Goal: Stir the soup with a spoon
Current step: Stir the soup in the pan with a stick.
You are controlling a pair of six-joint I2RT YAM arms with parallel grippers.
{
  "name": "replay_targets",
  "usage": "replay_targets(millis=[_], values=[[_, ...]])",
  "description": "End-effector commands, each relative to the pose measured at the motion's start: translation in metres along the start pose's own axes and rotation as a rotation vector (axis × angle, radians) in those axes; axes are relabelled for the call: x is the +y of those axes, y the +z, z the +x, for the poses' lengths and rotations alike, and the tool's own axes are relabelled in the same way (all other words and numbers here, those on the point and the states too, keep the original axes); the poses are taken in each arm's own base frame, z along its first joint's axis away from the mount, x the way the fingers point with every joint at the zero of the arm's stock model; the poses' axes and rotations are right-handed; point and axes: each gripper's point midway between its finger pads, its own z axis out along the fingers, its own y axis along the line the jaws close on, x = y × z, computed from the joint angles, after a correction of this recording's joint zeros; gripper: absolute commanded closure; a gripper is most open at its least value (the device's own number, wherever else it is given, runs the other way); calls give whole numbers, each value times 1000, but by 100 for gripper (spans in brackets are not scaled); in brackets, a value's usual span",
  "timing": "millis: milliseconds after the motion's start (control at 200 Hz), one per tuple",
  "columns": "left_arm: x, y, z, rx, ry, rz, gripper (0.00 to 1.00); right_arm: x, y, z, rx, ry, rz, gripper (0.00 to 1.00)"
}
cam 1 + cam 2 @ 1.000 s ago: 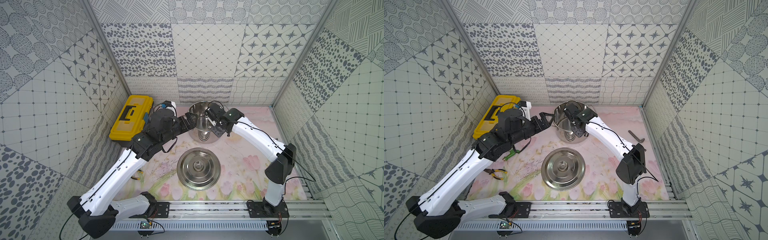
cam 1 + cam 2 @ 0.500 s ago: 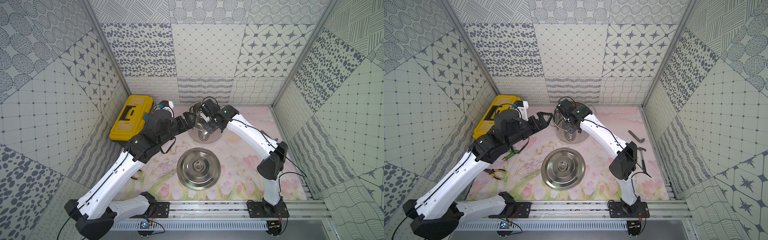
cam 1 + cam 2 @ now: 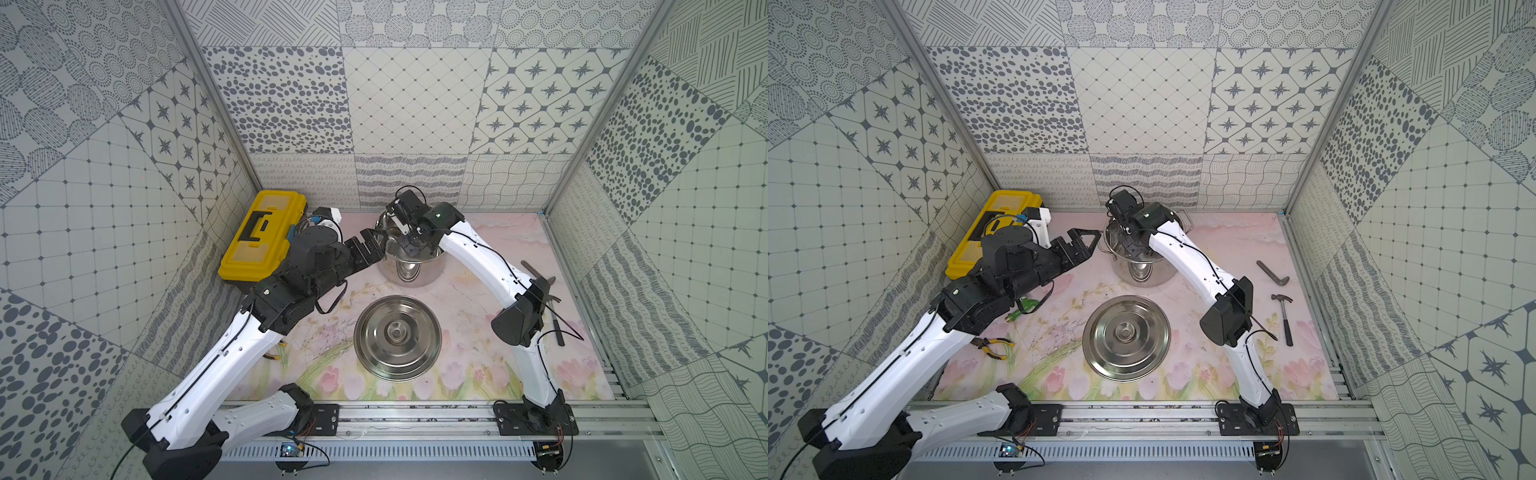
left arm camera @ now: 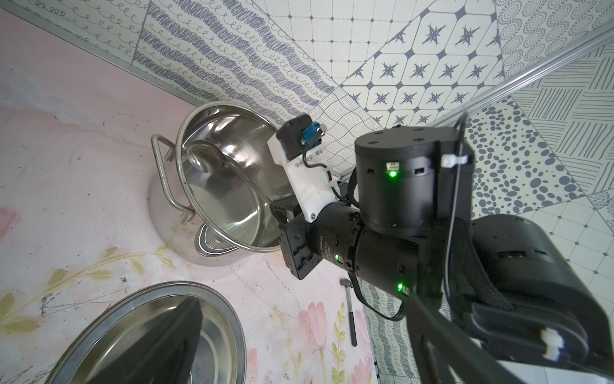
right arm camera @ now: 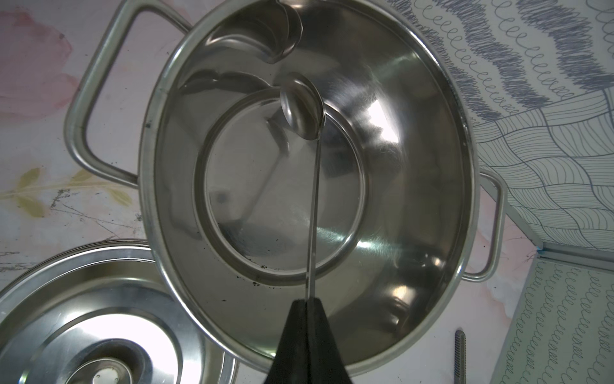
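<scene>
The right tool (image 5: 307,301) is clenched on the handle end of the spoon (image 5: 300,105). The spoon's small bowl hangs down inside the pot (image 5: 415,166), by the edge of the pot's floor. Over the last second the right arm has swung from the pot's right side across toward its left, carrying the spoon through a sweep, so the stirring looks under way. No liquid shows inside. The pot stands by the back edge of the tabletop (image 3: 478,361), with its lid (image 3: 397,336) lying nearer the front edge. The left tool (image 3: 1094,241) hovers released just beside the pot's left handle, holding nothing.
</scene>
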Motion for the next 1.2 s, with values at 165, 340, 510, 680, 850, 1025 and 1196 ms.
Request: replay_targets(millis=[165, 340, 510, 680, 850, 1025, 1196], values=[[-3, 2, -4, -14, -18, 17, 1, -44, 3, 2, 0, 74, 54, 100], [-2, 4, -2, -13, -26, 20, 1, -54, 0, 10, 16, 72, 77, 100], [-1, 8, 0, -4, -16, 19, 1, -55, -4, 29, 57, 65, 88, 100], [-10, 12, -3, -12, -15, 50, 1, -48, -18, 43, 52, 88, 63, 100], [-12, 16, -2, -5, -16, 57, 1, -29, -27, 54, 51, 82, 29, 100], [-13, 15, -2, -3, -17, 61, 1, -9, -40, 48, 17, 88, -11, 100], [-8, 11, -2, -9, -17, 47, 0, 9, -48, 32, -24, 80, -50, 100]])
